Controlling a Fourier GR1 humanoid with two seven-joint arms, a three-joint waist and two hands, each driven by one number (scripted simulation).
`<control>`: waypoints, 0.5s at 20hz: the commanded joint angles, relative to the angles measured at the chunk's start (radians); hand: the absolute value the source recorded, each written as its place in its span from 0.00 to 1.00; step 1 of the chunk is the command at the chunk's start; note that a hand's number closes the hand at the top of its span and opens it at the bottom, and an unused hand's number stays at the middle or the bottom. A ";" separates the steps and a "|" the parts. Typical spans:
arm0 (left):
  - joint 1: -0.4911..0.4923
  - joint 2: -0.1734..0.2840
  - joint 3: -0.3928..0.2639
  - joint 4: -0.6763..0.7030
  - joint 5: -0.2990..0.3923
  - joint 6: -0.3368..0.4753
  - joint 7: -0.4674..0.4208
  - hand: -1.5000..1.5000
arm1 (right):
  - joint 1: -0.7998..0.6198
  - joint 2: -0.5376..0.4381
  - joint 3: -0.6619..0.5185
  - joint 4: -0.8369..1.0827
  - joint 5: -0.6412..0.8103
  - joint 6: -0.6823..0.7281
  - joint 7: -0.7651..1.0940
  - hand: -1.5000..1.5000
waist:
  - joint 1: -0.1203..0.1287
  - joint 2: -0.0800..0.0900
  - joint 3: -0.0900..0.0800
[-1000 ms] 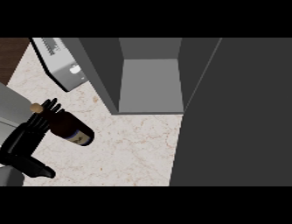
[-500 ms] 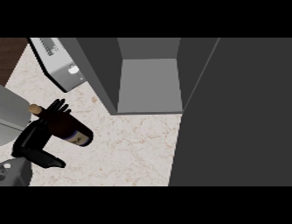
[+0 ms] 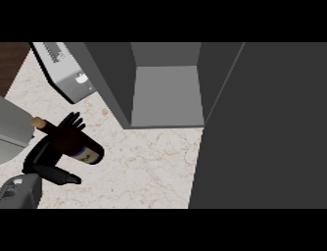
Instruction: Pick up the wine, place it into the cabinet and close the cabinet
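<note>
Open cabinet (image 3: 168, 93) fills upper centre, its door (image 3: 275, 127) swung across the right. Counter (image 3: 148, 166) lies lower left. Left hand (image 3: 54, 149) at left edge is by the wine (image 3: 80, 147) lying there, well left of the cabinet.

Left forearm (image 3: 16, 192): mine, grey, entering at the lower left corner and angled up and to the right.
Left hand (image 3: 54, 149): black, partly behind a dark bottle, my fingers (image 3: 72, 122) spread and fairly straight toward the neck end.
Left thumb (image 3: 59, 176): sticking out to the right, below the palm.
Grip: cannot tell.
Right arm and hand: not visible.
</note>
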 commanded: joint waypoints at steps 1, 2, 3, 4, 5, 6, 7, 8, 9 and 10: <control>-0.029 0.022 -0.004 0.076 -0.009 -0.111 -0.152 0.00 | 0.044 0.001 -0.025 -0.129 -0.090 -0.003 0.074 0.00 | -0.009 0.003 0.000; -0.036 0.018 -0.021 0.089 -0.028 -0.097 -0.148 0.00 | -0.005 0.005 0.004 -0.078 -0.047 -0.022 0.078 0.00 | 0.002 0.002 -0.001; -0.052 -0.020 -0.027 0.087 -0.024 -0.073 -0.158 0.00 | -0.037 -0.003 -0.031 -0.042 -0.069 -0.021 0.070 0.00 | -0.001 0.003 -0.001; -0.083 -0.020 -0.018 0.117 -0.020 -0.049 -0.135 0.00 | 0.003 -0.005 -0.028 -0.104 -0.092 -0.012 0.096 0.00 | -0.009 0.003 0.000; -0.089 -0.025 -0.016 0.139 -0.015 -0.057 -0.155 0.00 | 0.012 0.022 0.065 -0.109 -0.001 -0.033 0.085 0.00 | -0.011 0.003 -0.002; -0.092 -0.021 0.009 0.125 0.041 -0.112 -0.101 1.00 | 0.049 0.006 -0.023 -0.114 -0.078 -0.012 0.068 0.00 | -0.006 0.001 0.001; -0.059 -0.017 0.005 0.095 0.057 -0.137 -0.083 1.00 | -0.017 0.000 0.001 -0.112 -0.051 -0.045 0.132 0.00 | 0.004 -0.005 0.000; -0.088 -0.026 -0.015 0.147 0.019 -0.125 -0.147 1.00 | -0.023 -0.014 -0.080 -0.045 -0.122 -0.007 0.065 0.00 | -0.010 0.006 -0.001; -0.112 -0.042 -0.039 0.111 0.018 -0.142 -0.108 1.00 | 0.054 0.028 0.044 -0.113 -0.014 -0.028 0.062 0.00 | -0.010 0.001 0.000; -0.082 -0.046 -0.052 0.114 -0.005 -0.119 -0.159 1.00 | 0.034 0.010 0.009 -0.098 -0.046 -0.017 0.060 0.00 | -0.002 0.002 0.000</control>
